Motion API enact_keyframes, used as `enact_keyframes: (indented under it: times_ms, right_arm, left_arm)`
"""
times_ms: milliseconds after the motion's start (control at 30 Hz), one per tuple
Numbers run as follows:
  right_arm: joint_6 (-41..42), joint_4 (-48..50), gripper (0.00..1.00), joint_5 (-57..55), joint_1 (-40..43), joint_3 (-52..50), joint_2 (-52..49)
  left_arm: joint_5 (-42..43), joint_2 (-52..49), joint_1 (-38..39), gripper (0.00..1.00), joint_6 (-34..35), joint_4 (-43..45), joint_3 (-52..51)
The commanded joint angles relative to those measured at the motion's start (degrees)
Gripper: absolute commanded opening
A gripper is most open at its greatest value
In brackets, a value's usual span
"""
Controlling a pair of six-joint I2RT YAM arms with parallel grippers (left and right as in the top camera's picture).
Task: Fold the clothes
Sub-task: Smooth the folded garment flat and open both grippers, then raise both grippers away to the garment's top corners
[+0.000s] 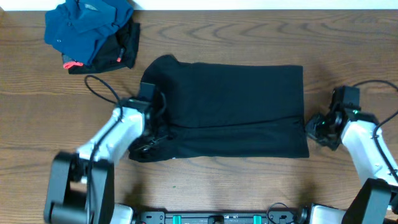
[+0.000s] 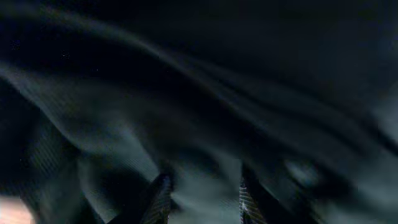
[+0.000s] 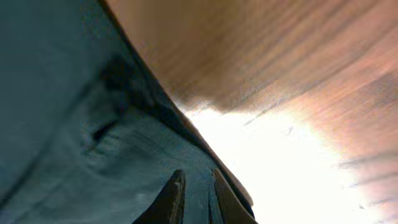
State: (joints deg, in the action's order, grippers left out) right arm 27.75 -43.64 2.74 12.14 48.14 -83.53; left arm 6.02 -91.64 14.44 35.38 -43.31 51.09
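Note:
The clothes (image 1: 230,109), one plain black garment, lie spread as a wide rectangle in the middle of the wooden table (image 1: 249,186). My left gripper (image 1: 151,138) sits at the garment's lower left edge, where the cloth is bunched. In the left wrist view dark fabric (image 2: 205,93) fills the frame, and the gripper (image 2: 202,196) is part open over a fold lying between its fingers. My right gripper (image 1: 313,126) is at the garment's right edge. In the right wrist view it (image 3: 198,193) is almost shut near the fabric's edge (image 3: 93,124), with bare table (image 3: 280,56) beside it.
A crumpled dark blue garment (image 1: 87,28) lies at the back left, over a small black piece with red-pink tags (image 1: 121,53). A black cable (image 1: 102,90) loops above my left arm.

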Motion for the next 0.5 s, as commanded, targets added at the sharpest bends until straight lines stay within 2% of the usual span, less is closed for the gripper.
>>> enact_keyframes:
  times_ms: [0, 100, 167, 200, 267, 333, 367, 467]
  right_arm:
    - [-3.45, -1.07, 0.15, 1.20, -0.02, 3.30, -0.07]
    - [-6.14, -0.04, 0.19, 6.40, -0.72, 3.93, -0.07]
    - [-7.82, 1.29, 0.27, 8.63, -1.09, 3.93, -0.07]
    - [-8.46, 2.36, 0.35, 9.62, -1.29, 3.93, -0.07]
    - [-10.19, 4.66, 0.51, 11.87, -1.33, 4.15, -0.07]
    - [-12.02, 6.43, 0.75, 14.51, -1.36, 5.20, -0.07]
    - [-12.57, 6.84, 0.80, 15.56, -1.33, 6.03, -0.07]
    - [-13.35, 7.02, 0.89, 16.15, -1.33, 9.94, -0.07]
  left_arm:
    - [-2.10, 7.13, 3.87, 0.38, 4.98, 0.09, -0.24]
    - [-7.34, 12.02, 5.90, 0.43, 5.68, 0.63, -0.24]
    - [-10.69, 14.49, 6.25, 0.45, 5.38, 1.31, -0.24]
    - [-12.11, 15.61, 6.23, 0.47, 4.28, 2.14, -0.24]
    - [-13.42, 17.46, 6.21, 0.55, -2.89, 6.34, -0.24]
    - [-13.38, 18.71, 6.21, 0.68, -10.56, 11.56, -0.07]
    - [-13.38, 18.95, 6.21, 0.73, -12.61, 13.49, 0.07]
    - [-13.35, 18.82, 5.60, 0.76, -17.25, 19.37, 1.42]
